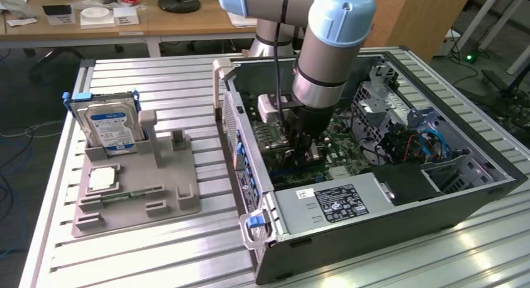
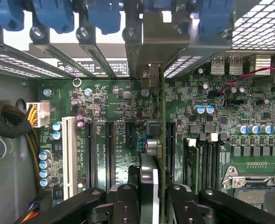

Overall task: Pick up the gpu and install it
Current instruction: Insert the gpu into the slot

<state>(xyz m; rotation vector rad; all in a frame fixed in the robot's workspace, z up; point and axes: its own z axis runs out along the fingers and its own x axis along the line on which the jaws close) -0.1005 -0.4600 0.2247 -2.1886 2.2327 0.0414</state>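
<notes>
The tool [image 2: 149, 198], closest to the wrist lens, grips the gpu [image 2: 152, 154] edge-on between its black fingers [image 2: 123, 200], low inside the open computer case [image 1: 463, 195] on the tabletop [image 1: 149, 251]. The card stands on edge over the green motherboard [image 2: 105, 107], its long axis along the expansion slots [image 2: 110, 154], its metal bracket [image 2: 163, 46] against the rear slot openings. Pickup is done; whether the card is fully seated cannot be told. A hard drive [image 1: 112, 128] stands in the grey holder [image 1: 136, 198].
</notes>
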